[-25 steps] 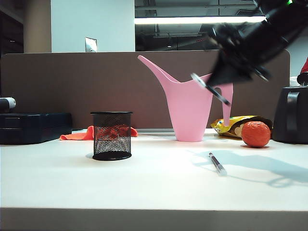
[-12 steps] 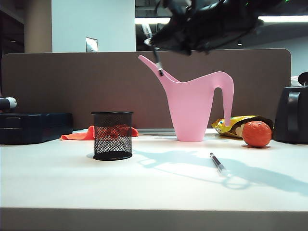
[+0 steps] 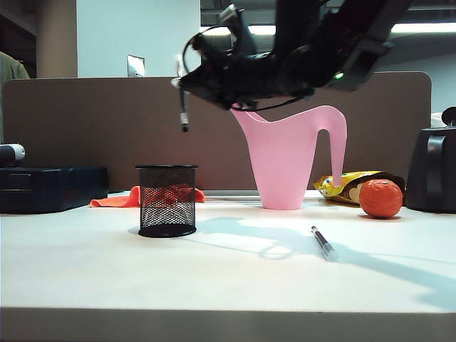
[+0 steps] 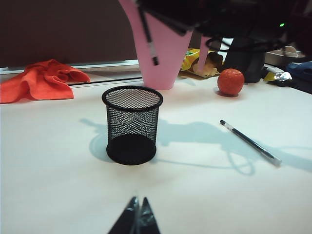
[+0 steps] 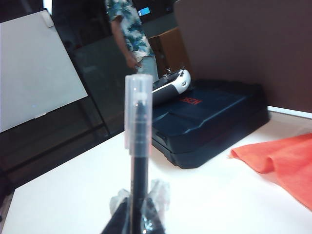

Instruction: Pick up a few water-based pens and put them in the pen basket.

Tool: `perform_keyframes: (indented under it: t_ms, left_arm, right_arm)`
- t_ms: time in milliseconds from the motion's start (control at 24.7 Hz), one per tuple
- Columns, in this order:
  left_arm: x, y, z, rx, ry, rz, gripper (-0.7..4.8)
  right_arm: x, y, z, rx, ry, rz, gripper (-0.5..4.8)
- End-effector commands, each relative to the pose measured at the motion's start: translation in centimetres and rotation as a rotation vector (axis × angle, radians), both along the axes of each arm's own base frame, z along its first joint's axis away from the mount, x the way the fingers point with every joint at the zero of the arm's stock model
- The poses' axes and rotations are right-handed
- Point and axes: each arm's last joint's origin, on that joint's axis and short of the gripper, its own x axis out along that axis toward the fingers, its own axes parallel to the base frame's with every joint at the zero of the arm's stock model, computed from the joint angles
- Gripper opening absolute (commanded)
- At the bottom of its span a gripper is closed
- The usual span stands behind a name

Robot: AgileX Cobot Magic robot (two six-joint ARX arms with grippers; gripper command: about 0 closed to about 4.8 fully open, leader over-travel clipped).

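- the right arm reaches in from the upper right of the exterior view, stretched across the middle to the left half, high above the table.
- its forearm and wrist lie roughly level, black, with cables looped over the wrist.
- the right gripper sits at the leftmost end of that arm, fingers pointing roughly level to the left.
- the right gripper is closed on a pen; the pen hangs nearly upright below the fingers.
- the left gripper shows only its two dark fingertips, low over the table, pressed together with nothing between them.
- the left arm itself cannot be made out in the exterior view.
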Motion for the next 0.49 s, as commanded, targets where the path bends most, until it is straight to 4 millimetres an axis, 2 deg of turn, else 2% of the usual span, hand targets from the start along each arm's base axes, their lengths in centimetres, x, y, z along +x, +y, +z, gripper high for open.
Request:
perform_keyframes:
  t_ms: [40, 324, 485]
  left_arm:
    - [0.0, 0.0, 0.1, 0.002, -0.008, -0.007, -0.04]
    - [0.0, 0.0, 0.1, 0.002, -0.009, -0.006, -0.04]
    - [0.0, 0.0, 0.1, 0.002, -0.009, -0.006, -0.04]
  right_arm:
    - [0.2, 1.3, -0.3, 0.008, -0.008, 0.029, -0.07]
    - [0.7, 2.1, -2.9, -0.081, 0.125, -0.049, -0.07]
    - [0.7, 2.1, -3.1, -0.115, 0.100, -0.053, -0.06]
